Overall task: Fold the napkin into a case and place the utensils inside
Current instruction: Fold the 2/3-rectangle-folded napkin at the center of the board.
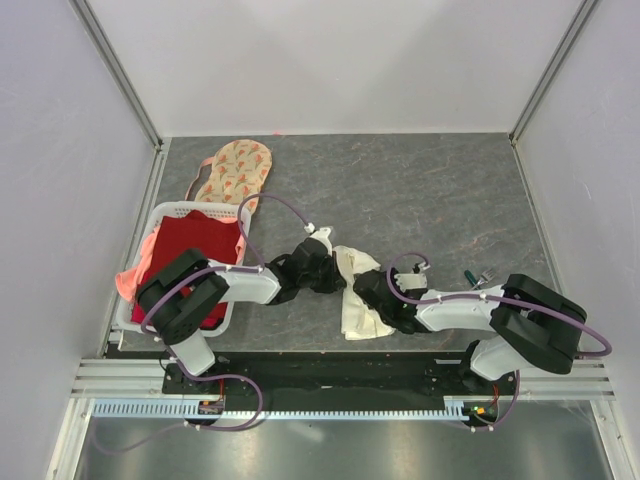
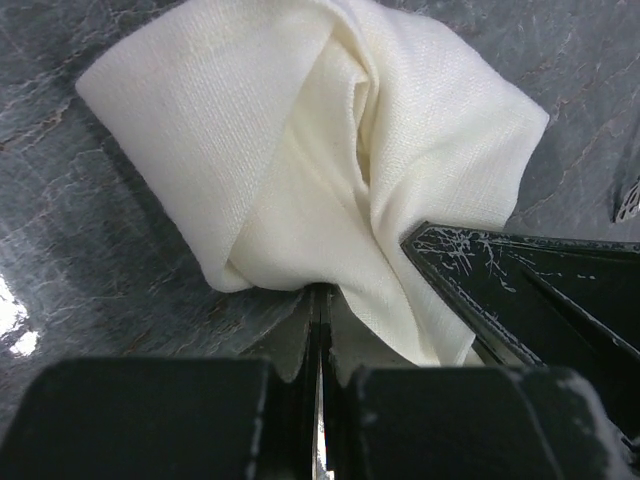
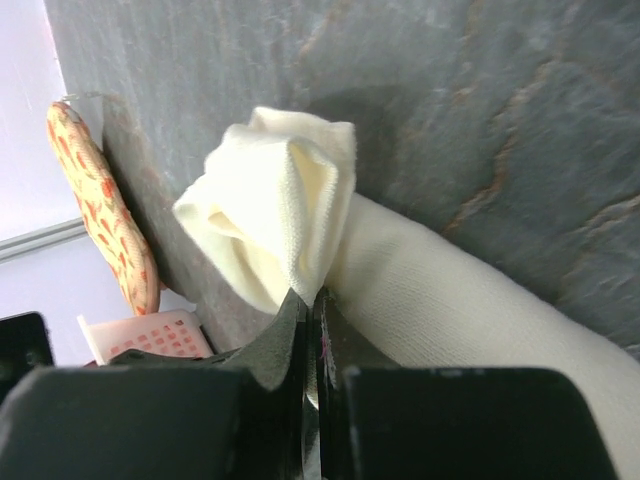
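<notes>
The cream-white napkin [image 1: 356, 298] lies bunched and crumpled on the grey table between the two arms. My left gripper [image 1: 336, 263] is shut on a fold at its upper left; in the left wrist view the jaws [image 2: 320, 292] pinch the cloth [image 2: 300, 150]. My right gripper [image 1: 364, 287] is shut on another fold; in the right wrist view the jaws [image 3: 313, 298] hold a gathered corner [image 3: 280, 200] lifted off the table. The napkin is not in a case shape. Small utensil-like pieces [image 1: 478, 277] lie just behind the right arm, too small to make out.
A white basket [image 1: 165, 215] at the left holds a red cloth [image 1: 195, 250] and a pink cloth over its rim. A peach floral cloth [image 1: 235, 170] lies behind it and shows in the right wrist view [image 3: 100, 200]. Walls enclose the table.
</notes>
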Controlling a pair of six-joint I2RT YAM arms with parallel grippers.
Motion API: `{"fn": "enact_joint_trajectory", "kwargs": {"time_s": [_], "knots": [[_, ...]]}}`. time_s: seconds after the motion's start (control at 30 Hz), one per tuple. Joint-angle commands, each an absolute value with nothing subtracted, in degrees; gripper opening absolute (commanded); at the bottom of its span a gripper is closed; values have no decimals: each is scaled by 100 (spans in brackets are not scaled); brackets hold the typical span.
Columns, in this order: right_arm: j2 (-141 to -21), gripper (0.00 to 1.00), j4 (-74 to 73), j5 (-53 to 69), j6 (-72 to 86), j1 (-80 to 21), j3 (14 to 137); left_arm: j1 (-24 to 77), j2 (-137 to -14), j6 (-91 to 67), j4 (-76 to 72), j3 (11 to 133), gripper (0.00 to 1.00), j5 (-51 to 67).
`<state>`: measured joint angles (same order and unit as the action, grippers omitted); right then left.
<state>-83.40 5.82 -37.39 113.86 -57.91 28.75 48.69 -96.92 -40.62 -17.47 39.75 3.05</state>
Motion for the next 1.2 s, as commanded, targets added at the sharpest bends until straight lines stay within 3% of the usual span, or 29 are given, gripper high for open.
{"fn": "enact_joint_trajectory", "kwargs": {"time_s": [0.0,0.07,0.17,0.4,0.7,1.17], "knots": [[-8341,4,20,-4218,12227,-5854,3417,4966,-9703,-3999,-1635,3788,2,229],[-8280,14,-341,-4350,11998,-5854,3576,4966,-9554,-3982,-1408,3797,2,246],[-8253,22,-755,-4552,11463,-5854,3849,4966,-9370,-3999,-1257,3762,2,368],[-8753,22,-1590,-4430,11092,-5862,4702,4966,-9334,-4131,-1230,3788,2,668],[-9123,22,-1652,-4430,11040,-5880,4808,4957,-9124,-4105,-1187,3586,2,677],[-9061,33,-1406,-4272,10407,-5880,4675,4510,-7859,-3832,-379,3322,8,659]]}}
